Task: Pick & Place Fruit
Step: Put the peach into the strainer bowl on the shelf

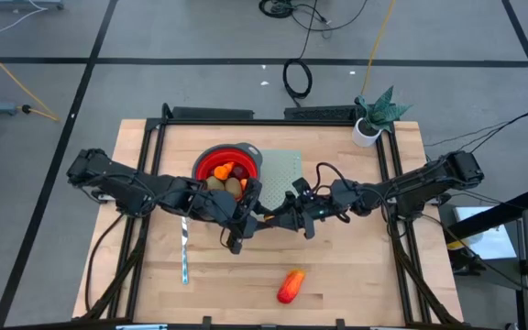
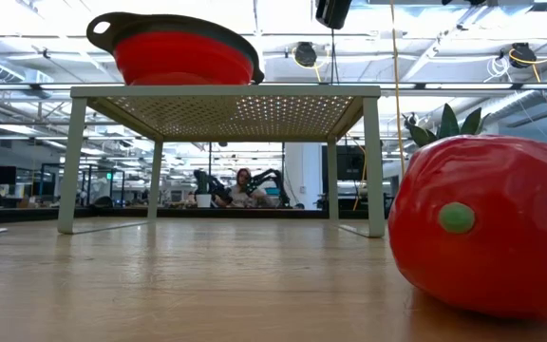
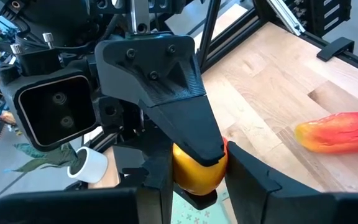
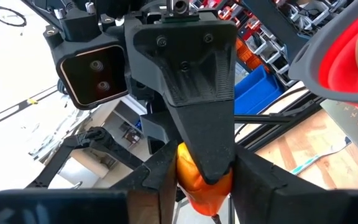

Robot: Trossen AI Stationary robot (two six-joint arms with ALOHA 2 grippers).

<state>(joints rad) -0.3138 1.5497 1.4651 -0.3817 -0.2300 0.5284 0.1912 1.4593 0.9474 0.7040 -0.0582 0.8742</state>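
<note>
**Location of the fruit.** The small orange piece (image 3: 197, 169) hangs in the air above the middle of the desk (image 1: 356, 275), between the two arms. The left gripper (image 1: 243, 220) and the right gripper (image 1: 287, 217) meet there tip to tip. A larger elongated red-orange piece (image 1: 290, 286) lies alone on the bare wood nearer the front edge. Several more fruits (image 1: 227, 176) sit in the red bowl (image 1: 250, 156), which stands on a pale perforated rack (image 1: 282, 170). A slim knife (image 1: 183, 257) lies on the desk, apart from all of these.

**State of the fingers.** The right gripper's fingers (image 3: 188, 118) stand narrow, clamped on the orange piece. The left gripper's own fingers (image 3: 253, 180) stand narrow too and press its flanks from the crossing direction. Both grippers therefore appear to hold the same fruit at once.

**Handling properties (judged).** The piece looks like smooth moulded plastic: light, stiff and glossy. A rounded, slick surface of this kind tends to roll or squirt out under an off-centre pinch. It is unlikely to break, but it would probably bounce and roll if dropped on the wood.

**Where to take hold.** Grip across the widest part, with the fingers square to the surface. Little of the fruit stays free with two grippers on it, so each pair needs its own band of contact.
</note>
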